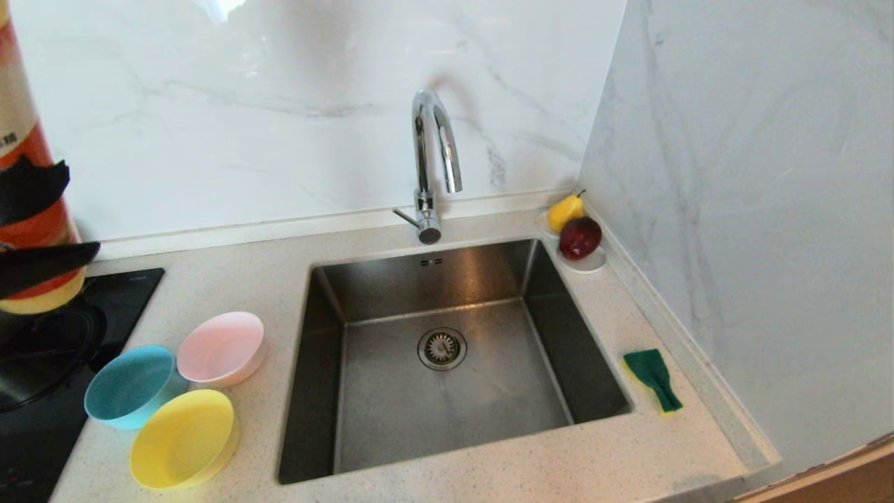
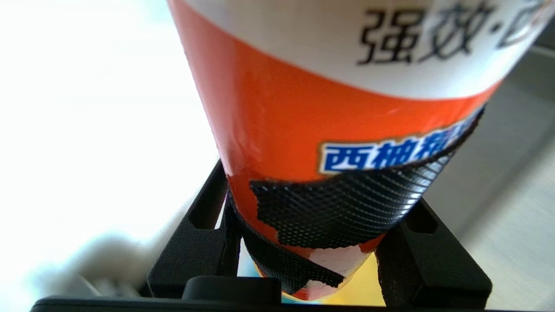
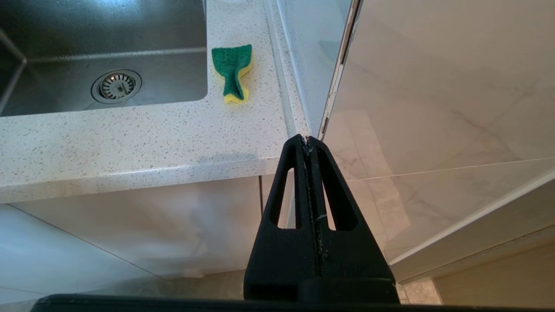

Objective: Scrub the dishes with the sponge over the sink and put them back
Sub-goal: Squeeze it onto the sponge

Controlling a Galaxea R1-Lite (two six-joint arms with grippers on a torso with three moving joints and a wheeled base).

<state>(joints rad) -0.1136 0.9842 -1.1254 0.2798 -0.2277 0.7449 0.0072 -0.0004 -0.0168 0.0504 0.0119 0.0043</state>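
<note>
A: Item one, our left gripper (image 1: 31, 241). Where do we log it?

B: At the far left of the head view, raised over the black cooktop (image 1: 42, 391). Its fingers (image 2: 195, 255) clamp an orange-and-white bottle (image 2: 329, 108) between them, on a patch of black mesh tape (image 2: 347, 208) stuck to the bottle's side.

A: Item two, our right gripper (image 3: 307, 141).

B: In front of the counter edge and higher than the countertop (image 3: 130, 143), beside the marble side wall (image 3: 433, 86). Fingertips pressed flat together, nothing between them.

A: Item three, the dishes.

B: Three bowls clustered on the counter left of the sink (image 1: 447, 363), between it and the cooktop. Pink bowl (image 1: 222, 348) nearest the sink and farthest back; blue bowl (image 1: 131, 385) to its left; yellow bowl (image 1: 183, 439) nearest us. All stand upright, close to one another.

A: Item four, the sponge (image 1: 653, 377).

B: On the counter right of the sink, near the front corner, green face up, yellow foam showing at the near end. It is pinched narrow at the middle.

A: Fixtures?

B: Chrome faucet (image 1: 433, 161) behind the basin, drain strainer (image 1: 441, 348) at its centre. A white saucer (image 1: 583, 264) in the back right corner holds a yellow pear (image 1: 564, 209) and a red apple (image 1: 580, 236).
</note>
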